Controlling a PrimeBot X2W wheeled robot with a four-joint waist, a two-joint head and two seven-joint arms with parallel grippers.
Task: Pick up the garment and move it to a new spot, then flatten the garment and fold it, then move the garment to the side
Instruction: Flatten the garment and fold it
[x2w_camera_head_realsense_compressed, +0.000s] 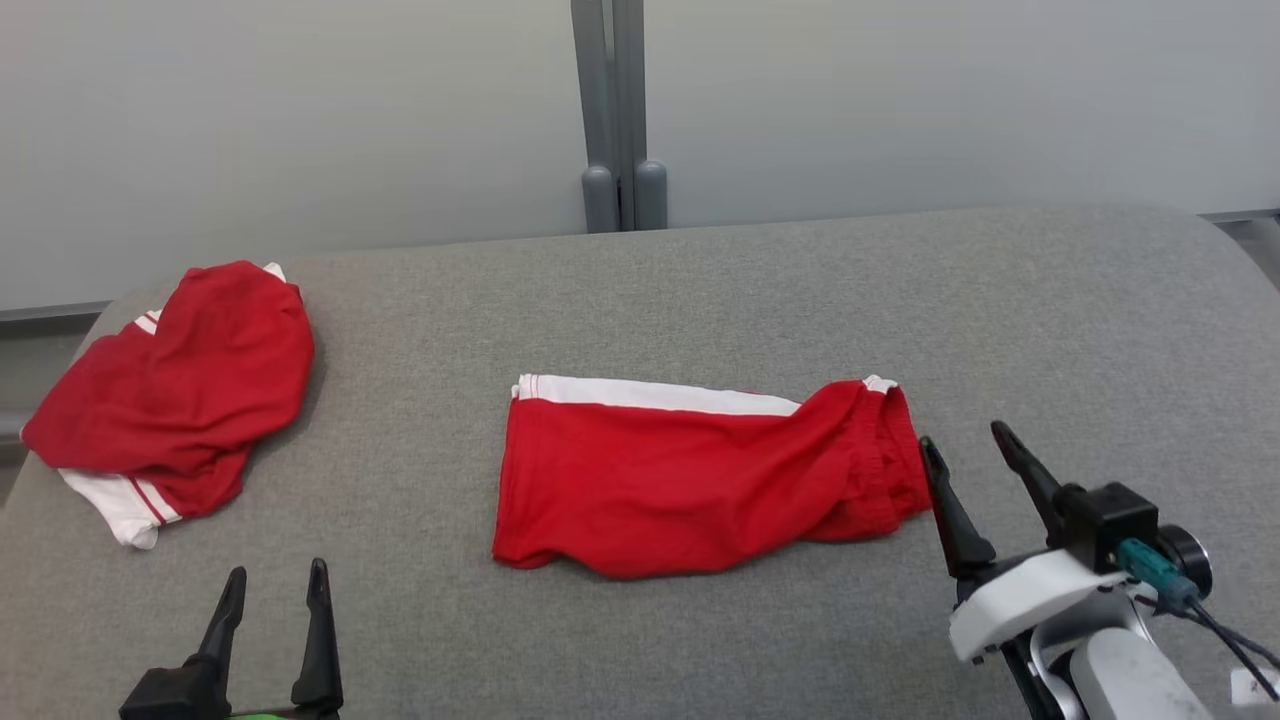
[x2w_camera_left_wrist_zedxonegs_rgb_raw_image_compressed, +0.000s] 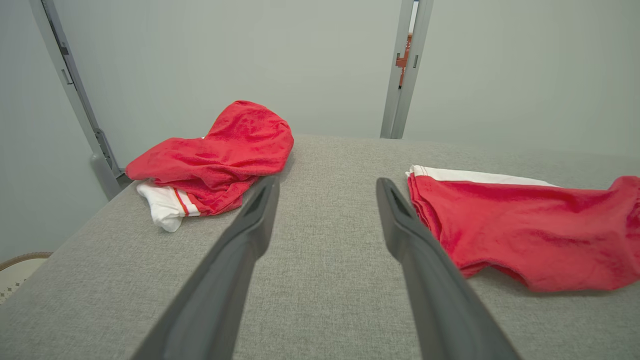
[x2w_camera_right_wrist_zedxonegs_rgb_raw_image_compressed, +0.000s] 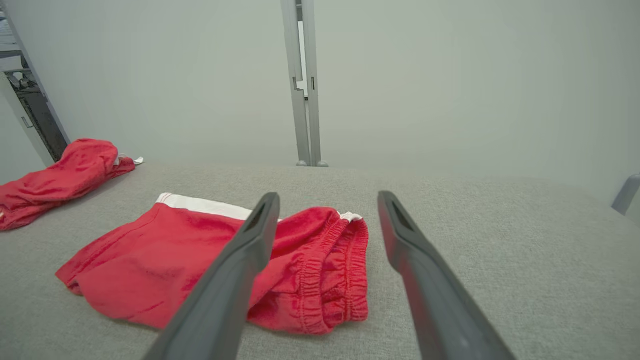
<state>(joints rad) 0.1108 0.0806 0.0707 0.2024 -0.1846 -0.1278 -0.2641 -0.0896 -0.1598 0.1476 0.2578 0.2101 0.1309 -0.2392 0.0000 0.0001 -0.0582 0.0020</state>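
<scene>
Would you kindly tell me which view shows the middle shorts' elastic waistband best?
The right wrist view: the gathered waistband lies close, its ruffles plain. The head view shows it small, at the right end of the shorts; the left wrist view barely catches it at its right edge.

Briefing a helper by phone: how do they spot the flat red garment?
On the grey fabric table, look near the middle, just left of the right hand. The red cloth shorts lie flat with a white band along the far edge, unlike the crumpled red garment at the table's left end.
</scene>
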